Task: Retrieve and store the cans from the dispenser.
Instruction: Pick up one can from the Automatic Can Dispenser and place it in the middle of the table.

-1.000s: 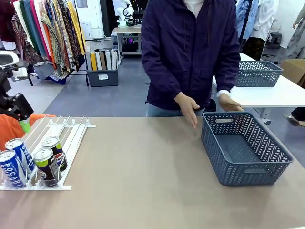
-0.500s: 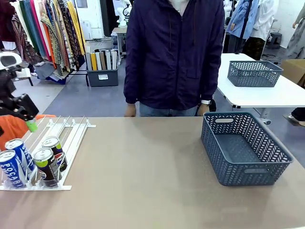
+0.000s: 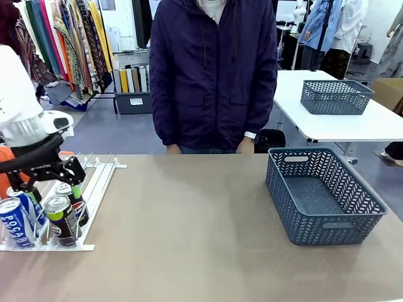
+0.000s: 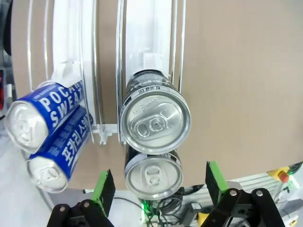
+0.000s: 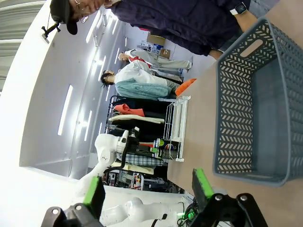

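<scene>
The dispenser (image 3: 94, 179) lies at the table's left with several cans in its lanes. Two blue-and-white POCARI cans (image 3: 14, 221) fill the left lane; a black-and-green can (image 3: 60, 220) and a black can (image 3: 77, 202) stand in the right lane. My left gripper (image 3: 53, 189) hangs open just above them. In the left wrist view the left gripper (image 4: 158, 184) straddles the two dark cans (image 4: 155, 120), green pads (image 4: 104, 189) apart on either side, the POCARI cans (image 4: 49, 113) to the left. My right gripper (image 5: 147, 189) is open and holds nothing.
A dark grey lattice basket (image 3: 318, 153) stands on the right of the table, seen also in the right wrist view as the basket (image 5: 232, 94). A person in a dark jacket (image 3: 211, 75) stands at the far edge, hands down. The tabletop (image 3: 189, 220) between is bare.
My left arm has swung in from the left edge to above the cans in the dispenser. The person has drawn both hands back from the basket and stepped to the left.
</scene>
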You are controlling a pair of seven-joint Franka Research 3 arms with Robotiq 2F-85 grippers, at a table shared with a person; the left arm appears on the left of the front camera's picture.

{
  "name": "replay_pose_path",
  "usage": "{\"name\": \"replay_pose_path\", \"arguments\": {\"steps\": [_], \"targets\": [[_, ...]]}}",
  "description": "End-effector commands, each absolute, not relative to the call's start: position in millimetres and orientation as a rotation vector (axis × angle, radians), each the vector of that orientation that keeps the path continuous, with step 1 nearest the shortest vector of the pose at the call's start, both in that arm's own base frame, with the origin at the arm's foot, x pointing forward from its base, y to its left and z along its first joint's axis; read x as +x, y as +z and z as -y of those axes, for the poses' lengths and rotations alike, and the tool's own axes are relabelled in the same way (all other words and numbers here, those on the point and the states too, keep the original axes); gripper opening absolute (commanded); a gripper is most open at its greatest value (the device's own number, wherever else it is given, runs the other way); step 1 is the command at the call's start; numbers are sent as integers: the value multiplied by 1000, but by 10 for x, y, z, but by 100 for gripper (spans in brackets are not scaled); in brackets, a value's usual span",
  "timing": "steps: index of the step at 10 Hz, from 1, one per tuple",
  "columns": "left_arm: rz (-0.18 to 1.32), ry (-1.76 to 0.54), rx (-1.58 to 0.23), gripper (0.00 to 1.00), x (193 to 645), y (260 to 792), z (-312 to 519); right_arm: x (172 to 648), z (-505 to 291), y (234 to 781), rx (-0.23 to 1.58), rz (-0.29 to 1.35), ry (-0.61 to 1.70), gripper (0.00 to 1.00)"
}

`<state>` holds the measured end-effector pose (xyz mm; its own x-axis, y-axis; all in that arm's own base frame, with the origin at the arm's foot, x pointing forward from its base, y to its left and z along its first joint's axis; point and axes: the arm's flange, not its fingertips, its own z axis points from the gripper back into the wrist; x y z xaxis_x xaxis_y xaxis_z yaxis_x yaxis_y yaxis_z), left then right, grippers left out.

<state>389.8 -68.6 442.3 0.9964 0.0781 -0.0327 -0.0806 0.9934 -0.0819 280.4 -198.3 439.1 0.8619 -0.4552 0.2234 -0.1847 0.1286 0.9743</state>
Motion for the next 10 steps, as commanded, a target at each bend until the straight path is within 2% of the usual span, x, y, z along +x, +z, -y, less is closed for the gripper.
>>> {"name": "replay_pose_path", "arguments": {"steps": [1,3,10], "targets": [[-76,103,-79,100,3912,4307,675,2795,2001,4406,1446,546,-194,100],[-117,79,-111,100,3906,4191,673,2795,2001,4406,1446,546,-194,100],[-161,124,-59,100,3961,4089,717,2795,2001,4406,1446,546,-194,100]]}}
